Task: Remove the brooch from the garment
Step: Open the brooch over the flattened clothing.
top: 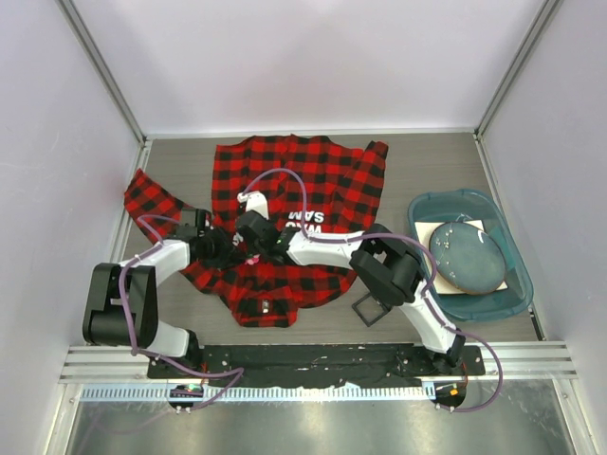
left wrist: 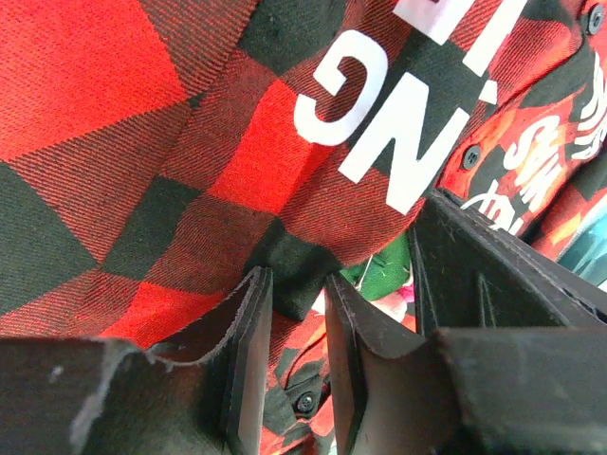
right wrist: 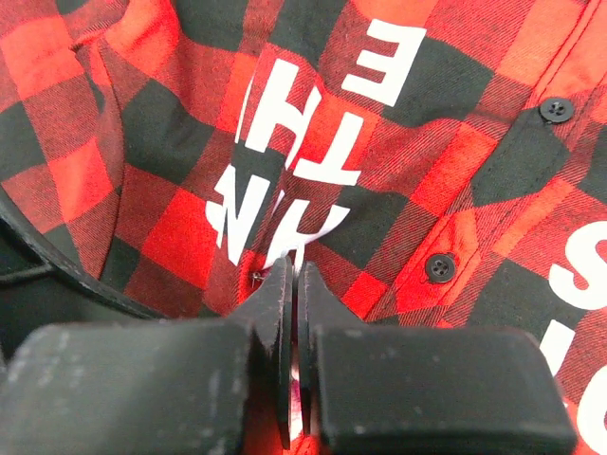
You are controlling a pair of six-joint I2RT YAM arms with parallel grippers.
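The red-and-black check garment [top: 313, 175] lies spread across the middle of the table, white lettering up. My right gripper [right wrist: 296, 270] is shut on a thin pink-and-white sliver, the brooch [right wrist: 296, 384], pressed against the cloth by the lettering. A small metal pin end shows just left of its fingertips. In the left wrist view the brooch [left wrist: 408, 291] peeks out pink beside a green bit, right of my left gripper [left wrist: 296, 280]. That gripper is part open around a raised fold of the garment [left wrist: 218, 142]. From the top, both grippers [top: 226, 248] [top: 250, 245] meet tip to tip on the shirt's left half.
A teal bin [top: 422, 210] at the right holds a grey round object [top: 467, 254] on a white sheet. A black square frame [top: 370, 308] lies on the table beside the shirt's collar end, under the right arm. White walls close in the table.
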